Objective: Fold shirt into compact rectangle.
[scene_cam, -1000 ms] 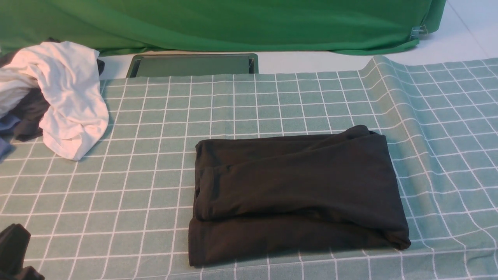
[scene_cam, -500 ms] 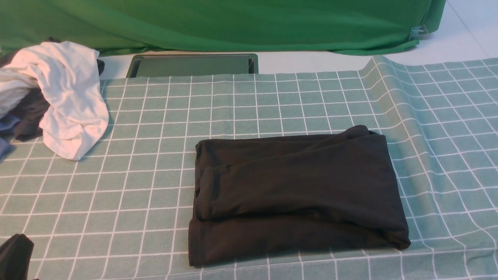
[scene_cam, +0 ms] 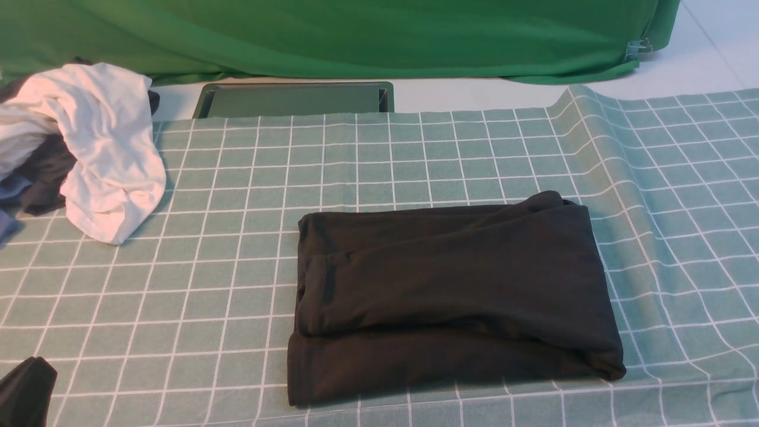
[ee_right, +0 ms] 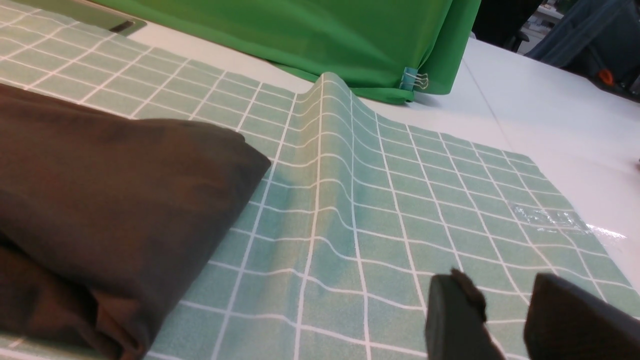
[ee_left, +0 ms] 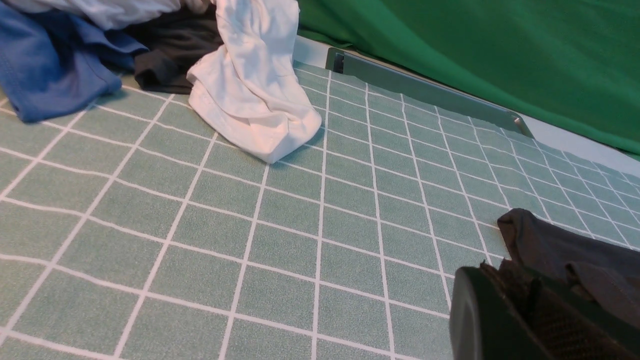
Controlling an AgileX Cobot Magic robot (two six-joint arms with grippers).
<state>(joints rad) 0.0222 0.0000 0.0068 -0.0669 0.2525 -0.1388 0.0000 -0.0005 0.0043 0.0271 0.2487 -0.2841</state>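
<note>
The black shirt (scene_cam: 450, 290) lies folded into a rough rectangle on the checked cloth, a little right of the middle in the front view. Its logo and neck label are hidden. My left gripper (scene_cam: 26, 388) shows only as a dark tip in the lower-left corner, well apart from the shirt. In the left wrist view the left gripper (ee_left: 500, 275) is shut with nothing between its fingers, and a corner of the shirt (ee_left: 560, 245) lies beyond it. The right gripper (ee_right: 505, 295) is open over bare cloth, to the side of the shirt's edge (ee_right: 125, 200). It is out of the front view.
A pile with a white garment (scene_cam: 101, 148), a blue cloth (ee_left: 50, 75) and a dark garment (ee_left: 170, 50) sits at the far left. A green tray (scene_cam: 293, 99) lies at the back edge. The checked cloth (scene_cam: 237, 267) rises in a ridge (scene_cam: 584, 112) at the right.
The left gripper has dropped lower in the front view's bottom-left corner, moving down toward the table. The shirt has not moved.
</note>
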